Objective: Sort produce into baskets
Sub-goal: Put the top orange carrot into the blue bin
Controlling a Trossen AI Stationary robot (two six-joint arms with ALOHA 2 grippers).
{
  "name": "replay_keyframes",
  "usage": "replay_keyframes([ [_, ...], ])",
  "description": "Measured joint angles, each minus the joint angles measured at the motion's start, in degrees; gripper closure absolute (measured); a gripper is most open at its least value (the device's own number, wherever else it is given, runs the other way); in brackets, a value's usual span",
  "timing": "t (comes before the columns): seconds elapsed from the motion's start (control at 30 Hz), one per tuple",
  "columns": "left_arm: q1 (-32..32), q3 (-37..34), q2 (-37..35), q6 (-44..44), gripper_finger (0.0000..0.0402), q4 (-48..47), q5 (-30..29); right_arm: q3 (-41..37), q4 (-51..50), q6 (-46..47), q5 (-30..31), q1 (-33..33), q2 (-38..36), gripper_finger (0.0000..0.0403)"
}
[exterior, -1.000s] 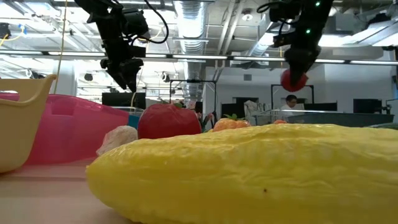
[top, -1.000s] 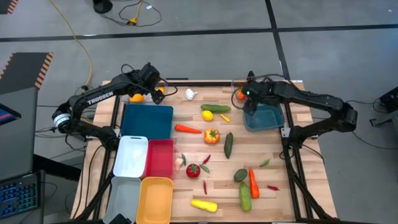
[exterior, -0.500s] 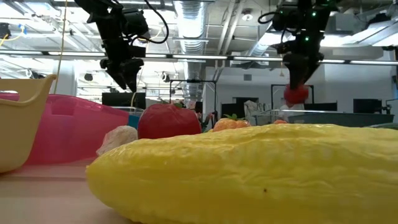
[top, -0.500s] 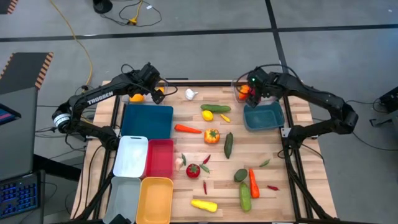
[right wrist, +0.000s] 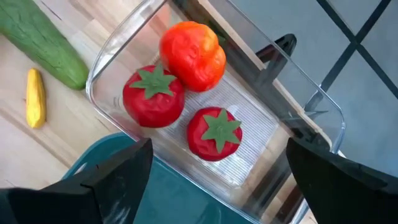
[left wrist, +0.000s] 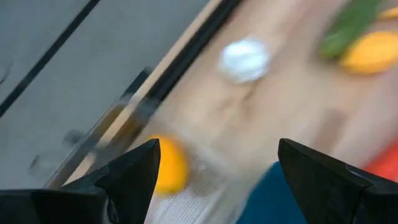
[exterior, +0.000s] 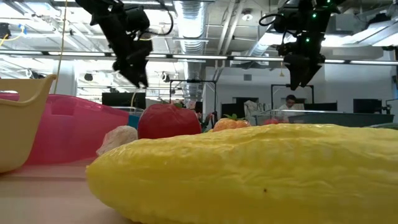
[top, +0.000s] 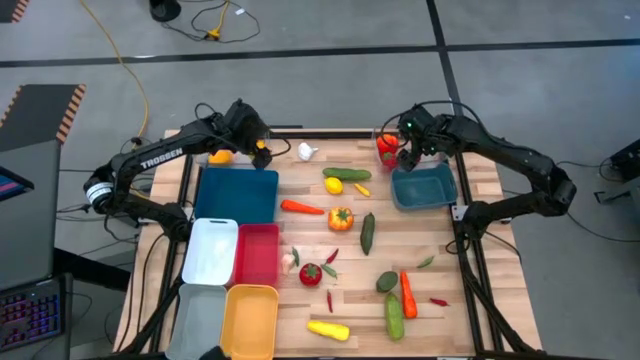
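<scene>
So the right gripper (top: 404, 150) hangs over the clear bin (right wrist: 249, 134) at the far right corner of the table (top: 440, 250), fingers spread wide with nothing between them. In the right wrist view that bin holds two red tomatoes (right wrist: 153, 96) with green tops and a rounder orange-red one (right wrist: 193, 55) touching them. The teal bin (top: 424, 188) sits right against the clear one on the near side.

The left gripper (top: 262, 150) is up at the far left, above the table edge near an orange (top: 219, 156), fingers also spread and empty. Its wrist view is blurry, but I think the white blob is the garlic (left wrist: 245, 59), and an orange thing (left wrist: 169, 167) sits just beside one finger.

The rest of the produce is scattered across the middle: a cucumber (top: 347, 174) and lemon (top: 334, 185) close together, a carrot (top: 301, 208), an orange pepper (top: 340, 218), a darker cucumber (top: 367, 232), a tomato (top: 310, 273), a few chillies (top: 332, 256), an avocado (top: 387, 282) beside another carrot (top: 408, 294), and a yellow squash (top: 328, 329) at the near edge, filling the low view.

Down the left side: blue bin (top: 238, 194), white bin (top: 210, 250), red bin (top: 258, 254), grey bin (top: 200, 318), yellow bin (top: 251, 320), all looking bare inside.
</scene>
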Motion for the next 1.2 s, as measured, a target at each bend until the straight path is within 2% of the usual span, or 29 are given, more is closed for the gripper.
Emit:
replay_keyframes([
  [0.13,-3.97,0.00,0.00,4.89,0.0088,2.32,7.09,0.00,-0.01,0.00,0.02,0.00,0.00,0.0007],
  [0.2,-6.67,0.00,0.25,7.42,0.0088,2.50,8.67,0.00,0.00,0.00,0.02,0.00,0.00,0.0007],
  [0.37,-13.95,0.04,1.73,11.54,0.0088,1.76,9.05,0.00,0.00,0.02,0.01,0.02,0.00,0.0007],
  [0.63,-22.44,-0.02,10.05,9.95,0.0109,1.83,7.15,0.00,0.00,0.04,-0.20,0.13,0.00,0.0007],
  [1.0,-24.12,-0.02,22.27,7.73,0.0146,3.50,1.63,0.00,0.00,1.40,-1.42,0.13,0.00,0.0007],
  [1.2,-24.12,0.00,25.65,7.79,0.0150,3.43,1.97,0.00,0.02,2.01,-1.49,0.13,0.00,0.0007],
])
